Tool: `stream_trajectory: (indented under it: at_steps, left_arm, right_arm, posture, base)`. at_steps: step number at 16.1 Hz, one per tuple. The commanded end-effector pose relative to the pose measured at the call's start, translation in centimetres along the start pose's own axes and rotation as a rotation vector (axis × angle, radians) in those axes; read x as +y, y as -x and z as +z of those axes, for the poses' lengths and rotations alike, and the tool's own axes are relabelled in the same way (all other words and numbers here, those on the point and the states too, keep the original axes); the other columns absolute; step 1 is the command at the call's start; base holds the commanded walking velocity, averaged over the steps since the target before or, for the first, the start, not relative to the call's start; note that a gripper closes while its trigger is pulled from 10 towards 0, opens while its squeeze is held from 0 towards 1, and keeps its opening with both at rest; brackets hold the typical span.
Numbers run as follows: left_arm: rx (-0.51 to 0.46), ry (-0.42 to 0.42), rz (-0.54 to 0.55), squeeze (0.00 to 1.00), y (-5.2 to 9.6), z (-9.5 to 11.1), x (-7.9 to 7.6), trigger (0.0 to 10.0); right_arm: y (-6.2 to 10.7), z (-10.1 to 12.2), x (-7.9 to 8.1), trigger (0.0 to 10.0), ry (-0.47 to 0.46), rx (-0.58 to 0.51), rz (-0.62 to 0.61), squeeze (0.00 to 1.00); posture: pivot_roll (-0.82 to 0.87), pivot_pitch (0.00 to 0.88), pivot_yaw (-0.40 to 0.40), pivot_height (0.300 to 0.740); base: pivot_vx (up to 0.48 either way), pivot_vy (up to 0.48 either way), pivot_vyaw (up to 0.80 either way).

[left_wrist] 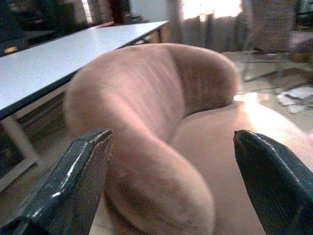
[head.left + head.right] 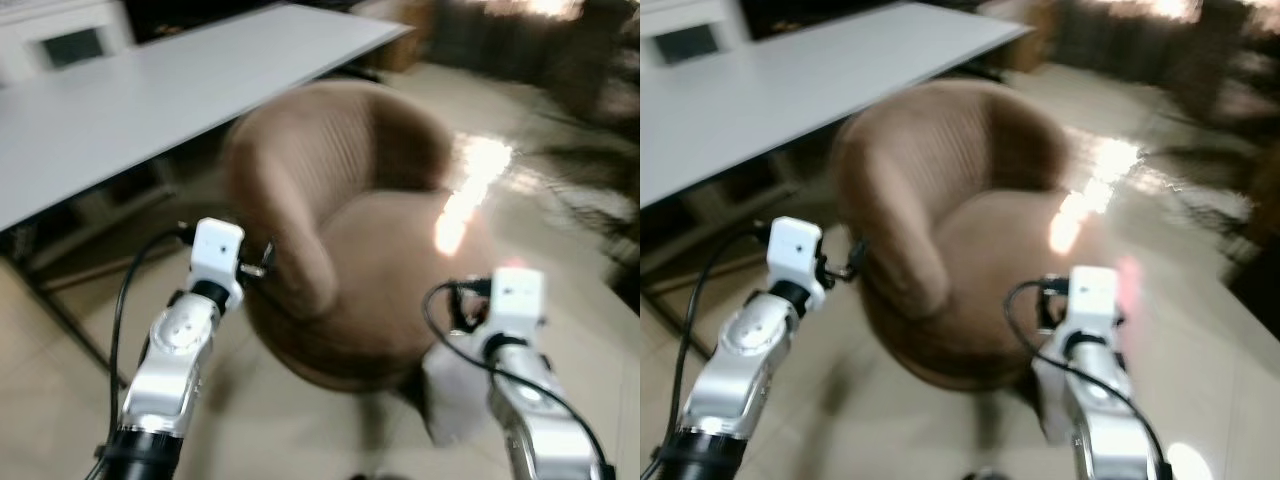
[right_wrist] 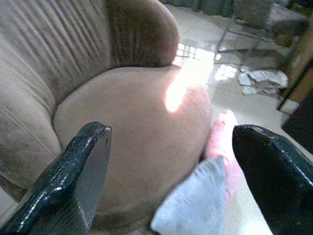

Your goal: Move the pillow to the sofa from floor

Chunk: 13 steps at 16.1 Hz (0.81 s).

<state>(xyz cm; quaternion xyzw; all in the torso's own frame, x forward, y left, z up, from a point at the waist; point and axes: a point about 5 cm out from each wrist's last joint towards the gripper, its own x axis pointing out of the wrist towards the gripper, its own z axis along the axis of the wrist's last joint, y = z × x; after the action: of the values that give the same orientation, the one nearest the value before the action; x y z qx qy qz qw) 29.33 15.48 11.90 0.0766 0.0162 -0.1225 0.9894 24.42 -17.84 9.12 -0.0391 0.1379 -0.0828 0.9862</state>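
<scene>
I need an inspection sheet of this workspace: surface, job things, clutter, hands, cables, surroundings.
Surface: pale glossy floor with a sun glare patch.
Job's things: pillow, pale with a pink edge, lies on the floor against the front of the brown sofa; the sofa seat is bare.
Clutter: crumpled pale items on the floor beyond the sofa.
Hands: left hand open, facing the sofa arm; right hand open, above the pillow.
Cables: black cable looping on each forearm.
Surroundings: long white table behind the sofa; views blurred.

Armchair (image 2: 350,250) crowds pillow (image 3: 195,200); table (image 2: 150,100) flanks left.
</scene>
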Motion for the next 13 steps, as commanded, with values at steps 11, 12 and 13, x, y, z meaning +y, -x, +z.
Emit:
stream_trajectory:
  at_steps: [11, 12, 13]
  left_arm:
    - [-0.019, -0.005, -0.020, 0.00, -0.12, 0.09, -0.65, 10.0]
    - [-0.018, -0.010, -0.024, 0.00, -0.19, 0.08, -0.69, 10.0]
    - [-0.017, -0.013, -0.025, 0.00, -0.24, 0.08, -0.69, 10.0]
  right_arm:
    - [0.09, -0.56, -0.48, 10.0, 0.035, 0.007, -0.007, 0.00]
    - [0.14, -0.57, -0.45, 10.0, 0.036, 0.007, -0.006, 0.00]
    - [0.17, -0.55, -0.43, 10.0, 0.037, 0.006, -0.006, 0.00]
  posture:
    - [-0.05, 0.000, 0.033, 0.740]
    - [-0.05, 0.000, 0.035, 0.740]
    - [-0.05, 0.000, 0.037, 0.740]
  base:
    - [0.000, 0.055, -0.78]
    - [0.000, 0.386, -0.78]
    - [0.000, 0.409, -0.78]
